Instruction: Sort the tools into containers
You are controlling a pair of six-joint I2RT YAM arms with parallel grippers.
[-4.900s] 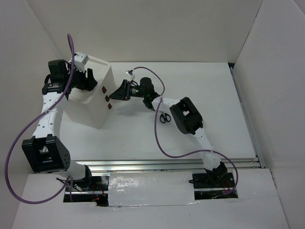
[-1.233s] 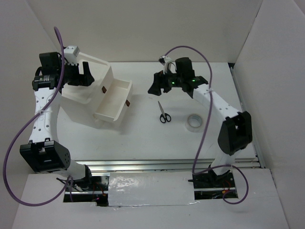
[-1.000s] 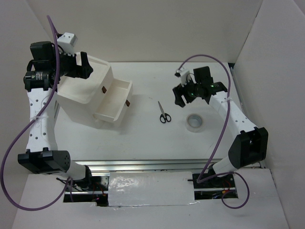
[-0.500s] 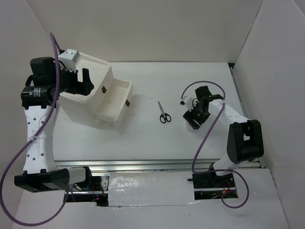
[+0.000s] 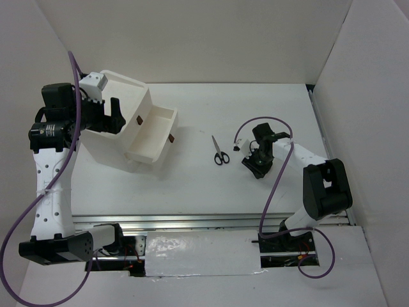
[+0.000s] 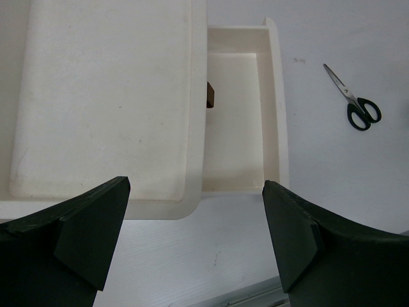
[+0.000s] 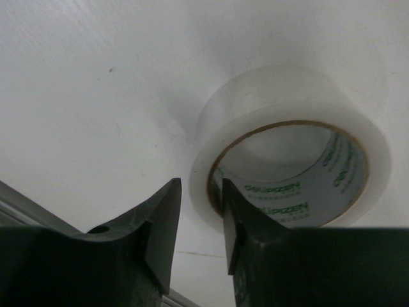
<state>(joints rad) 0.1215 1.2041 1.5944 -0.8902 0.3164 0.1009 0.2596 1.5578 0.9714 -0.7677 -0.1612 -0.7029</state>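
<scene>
- Green capital lettering repeats round the white inner core of the tape roll (image 7: 255, 96).
- The clearest copies, on the near side of the core, read roughly "OKUPIZEN", though the small, curved letters leave the spelling uncertain.

1. Seen from above, the right gripper (image 5: 258, 163) wholly covers the tape roll (image 7: 291, 109) beneath it.
2. In the wrist view, the roll's near rim drops behind the fingers (image 7: 160, 230) and the bottom edge. Whether they press its wall cannot be told.
3. Ahead of the left gripper (image 6: 195, 187), the cabinet (image 6: 108, 96) runs off the top and left edges. Its overhang half hides a dark handle (image 6: 209, 96).
4. Print inside the roll's core is blurred.
</scene>
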